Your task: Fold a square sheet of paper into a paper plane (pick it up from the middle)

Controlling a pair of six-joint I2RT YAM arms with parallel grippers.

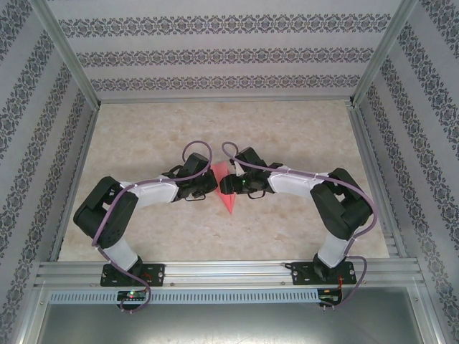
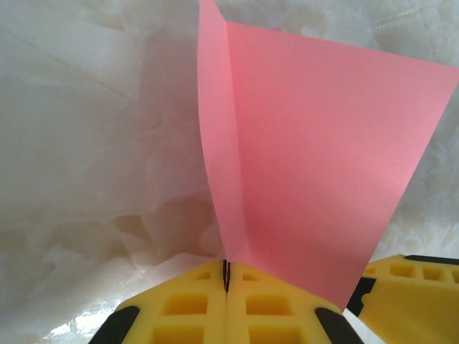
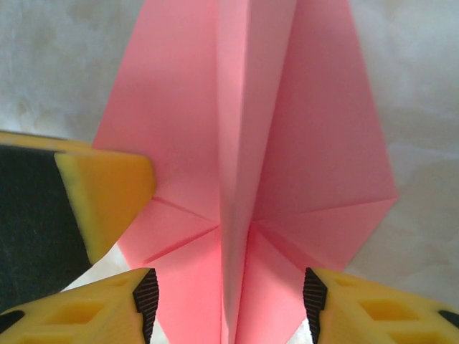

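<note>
I read this as a late step. The sheet is already a paper plane (image 1: 227, 192), a pointed dart lying mid-table between the two arms, with its tip toward the near edge. My left gripper (image 2: 226, 276) is clamped on the outer part of the plane's left wing. My right gripper (image 3: 229, 301) stands open, one pad on either side of the upright centre ridge, pinching nothing. Next, I judge, the right jaws must close squarely on the ridge or press a wing flat, without dragging the paper out of the left's pinch. The right wrist view shows the diagonal creases and both wings. The left wrist view shows the pinch itself. The top view places the plane on the table (image 1: 143, 136).
</note>
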